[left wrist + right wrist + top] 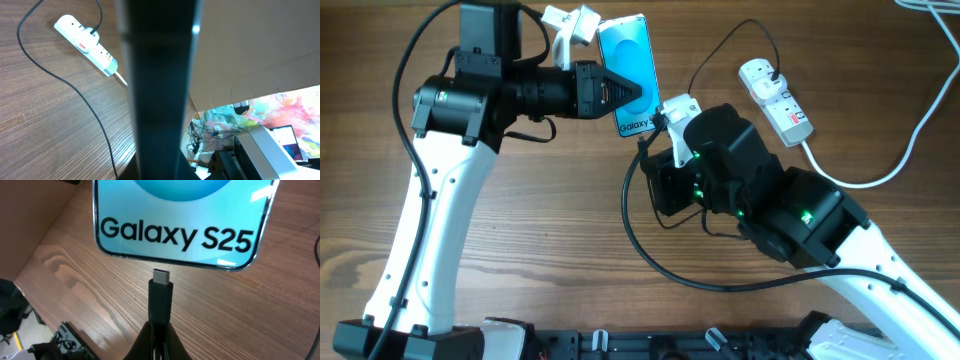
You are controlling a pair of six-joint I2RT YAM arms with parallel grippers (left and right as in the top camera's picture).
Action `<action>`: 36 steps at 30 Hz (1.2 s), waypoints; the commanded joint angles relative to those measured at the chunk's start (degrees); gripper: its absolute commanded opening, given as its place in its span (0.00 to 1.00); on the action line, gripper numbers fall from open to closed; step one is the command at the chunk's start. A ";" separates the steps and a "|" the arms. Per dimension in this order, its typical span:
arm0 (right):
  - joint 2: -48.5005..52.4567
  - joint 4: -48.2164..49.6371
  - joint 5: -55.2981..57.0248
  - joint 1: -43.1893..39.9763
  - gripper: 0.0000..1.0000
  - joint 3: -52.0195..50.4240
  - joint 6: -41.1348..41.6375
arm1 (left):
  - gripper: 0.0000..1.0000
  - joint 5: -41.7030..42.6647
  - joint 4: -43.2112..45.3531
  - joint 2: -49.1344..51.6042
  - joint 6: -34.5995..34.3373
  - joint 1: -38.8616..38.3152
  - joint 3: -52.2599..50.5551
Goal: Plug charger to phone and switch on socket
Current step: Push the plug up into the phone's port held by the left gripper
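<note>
My left gripper (625, 92) is shut on the phone (627, 60), holding it above the table at the back centre; its cyan screen faces up. In the left wrist view the phone (160, 90) is a dark edge-on bar filling the middle. My right gripper (660, 128) is shut on the charger's black plug (161, 297). The plug's metal tip points at the phone's bottom edge (180, 235), a small gap short of it. The black cable (650, 255) loops under my right arm and another stretch runs to the white socket (776, 100) at the back right.
The socket's thick white lead (910, 140) curves off to the right edge. The socket also shows in the left wrist view (85, 42) with a white plug in it. The table's near edge drops to cluttered floor beyond.
</note>
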 commanded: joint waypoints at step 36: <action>0.15 0.52 0.52 -0.04 0.04 1.88 1.25 | 0.04 4.46 0.63 0.20 4.72 -0.09 0.59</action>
